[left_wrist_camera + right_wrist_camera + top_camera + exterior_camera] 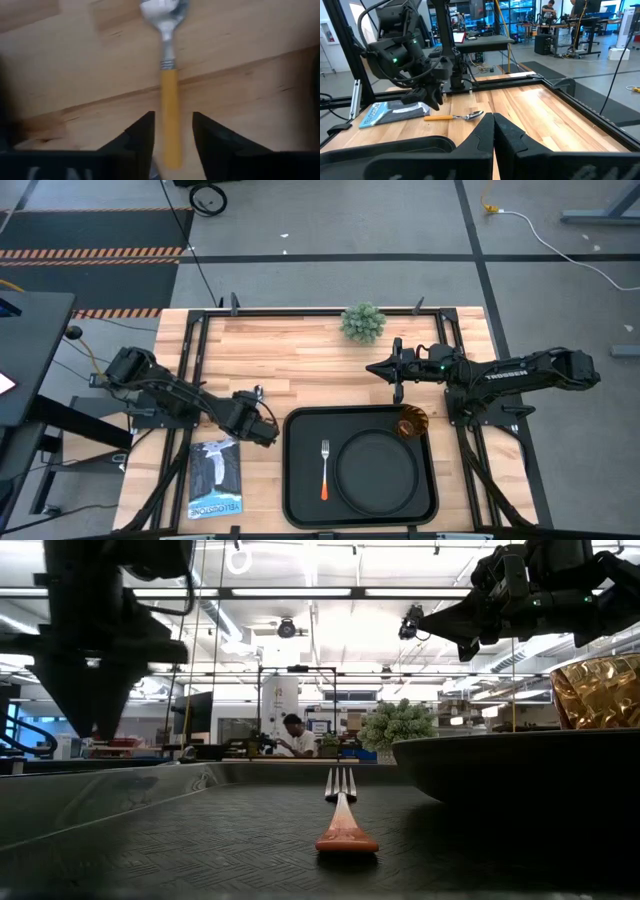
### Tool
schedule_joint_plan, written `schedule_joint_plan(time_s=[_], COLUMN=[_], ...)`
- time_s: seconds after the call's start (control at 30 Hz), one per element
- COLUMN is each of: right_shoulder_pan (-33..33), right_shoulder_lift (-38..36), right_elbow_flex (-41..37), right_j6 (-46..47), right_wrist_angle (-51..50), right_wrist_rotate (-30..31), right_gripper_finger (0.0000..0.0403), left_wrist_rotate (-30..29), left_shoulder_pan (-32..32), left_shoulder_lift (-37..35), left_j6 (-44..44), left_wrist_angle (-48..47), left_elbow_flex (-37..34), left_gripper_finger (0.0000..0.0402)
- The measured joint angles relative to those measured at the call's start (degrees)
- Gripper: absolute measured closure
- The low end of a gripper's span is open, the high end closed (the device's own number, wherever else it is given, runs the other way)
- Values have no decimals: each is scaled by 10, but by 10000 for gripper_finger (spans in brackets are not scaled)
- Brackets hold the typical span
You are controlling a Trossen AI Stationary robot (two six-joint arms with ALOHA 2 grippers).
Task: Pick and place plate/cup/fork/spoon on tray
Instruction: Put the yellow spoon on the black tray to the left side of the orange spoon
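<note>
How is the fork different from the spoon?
The silver-tined, orange-handled fork lies on the black rectangular tray; the silver-bowled, orange-handled spoon lies on the wooden table. The fork lies alone; the spoon's handle sits between the open left gripper's fingers. Both have orange handles.

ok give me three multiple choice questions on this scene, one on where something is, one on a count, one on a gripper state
1. Where does the spoon lie?
A. on the plate
B. on the bare wood beside the tray
C. inside the cup

2. How many task items are on the tray?
A. one
B. two
C. three

3. How does the left gripper stand?
A. open astride the spoon's handle
B. clamped on the fork
C. holding the cup

Answers:
1. B: the right wrist view shows it flat on the wood.
2. C: the fork, plate and cup all sit there.
3. A: its fingers flank the orange handle with gaps either side.
</note>
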Motion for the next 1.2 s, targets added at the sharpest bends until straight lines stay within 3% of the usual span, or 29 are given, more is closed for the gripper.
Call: schedule_joint_plan(time_s=[0.17,0.37,0.47,0.73,0.93,1.2], right_shoulder_pan=[0,0,3,20,27,27], right_shoulder_lift=[0,0,0,0,0,0], right_elbow_flex=[0,0,0,0,0,0], right_j6=[0,10,11,5,5,5], right_wrist_angle=[0,0,-2,-2,-2,-2], right_wrist_rotate=[0,-5,-14,-16,-15,-15], right_gripper_finger=[396,396,396,396,396,396], left_wrist_rotate=[1,0,1,2,18,22], left_shoulder_pan=[27,34,33,59,110,161], left_shoulder_lift=[0,0,1,1,1,1], left_j6=[56,161,160,136,227,339], left_wrist_angle=[43,87,101,47,-12,-16], left_elbow_flex=[0,0,0,0,0,0], left_gripper_finger=[236,244,251,257,259,284])
